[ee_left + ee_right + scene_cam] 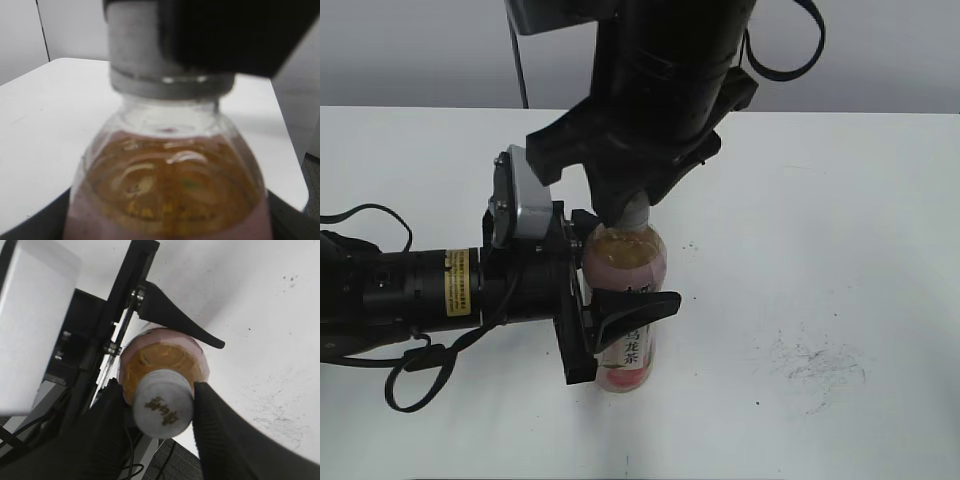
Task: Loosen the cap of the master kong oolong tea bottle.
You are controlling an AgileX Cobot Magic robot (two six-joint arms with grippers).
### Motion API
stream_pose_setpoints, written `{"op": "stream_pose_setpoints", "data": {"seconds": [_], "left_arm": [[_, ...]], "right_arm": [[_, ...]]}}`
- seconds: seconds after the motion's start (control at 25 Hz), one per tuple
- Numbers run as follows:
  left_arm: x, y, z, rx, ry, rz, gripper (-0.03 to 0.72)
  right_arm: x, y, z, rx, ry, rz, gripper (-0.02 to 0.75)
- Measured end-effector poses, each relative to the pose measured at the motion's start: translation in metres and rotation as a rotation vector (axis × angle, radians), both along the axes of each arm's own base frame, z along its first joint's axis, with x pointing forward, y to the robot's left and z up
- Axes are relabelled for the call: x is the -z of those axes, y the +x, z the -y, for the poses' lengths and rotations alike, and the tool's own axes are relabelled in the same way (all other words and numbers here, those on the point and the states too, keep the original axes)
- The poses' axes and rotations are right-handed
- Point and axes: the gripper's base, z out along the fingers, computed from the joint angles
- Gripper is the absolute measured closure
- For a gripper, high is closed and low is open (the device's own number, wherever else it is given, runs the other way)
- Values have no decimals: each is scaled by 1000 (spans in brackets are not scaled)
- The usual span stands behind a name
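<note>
On a white counter [840,200], two robot arms share one master kong oolong tea bottle [625,290], standing upright near the middle.

From the side, the left end effector [620,320] is closed around the pink-labelled body; from above, the right end effector [162,405] is pinched onto the cap [163,403], a finger touching each flank. To loosen it well, the lower grip should probably hold firm against turning while the upper one twists squarely about the neck without tilting the bottle. Black Chinese characters run down a white label strip [635,345]; a dark mark on the cap top is too blurred to read.
</note>
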Motion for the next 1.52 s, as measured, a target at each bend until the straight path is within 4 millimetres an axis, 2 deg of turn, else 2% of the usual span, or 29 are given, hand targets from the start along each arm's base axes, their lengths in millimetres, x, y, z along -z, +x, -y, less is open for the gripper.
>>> {"op": "stream_pose_setpoints", "data": {"seconds": [0.12, 0.28, 0.44, 1.24, 1.52], "left_arm": [[0, 0, 0, 0, 0, 0, 242], [0, 0, 0, 0, 0, 0, 242], [0, 0, 0, -3, -1, -1, 242], [1, 0, 0, -5, 0, -3, 242], [1, 0, 0, -5, 0, -3, 242]], "right_arm": [[0, 0, 0, -16, -8, 7, 469], [0, 0, 0, -72, -16, 20, 469], [0, 0, 1, -203, -35, 52, 469], [0, 1, 0, -1268, -196, 323, 469], [0, 0, -1, -1824, -262, 467, 469]]}}
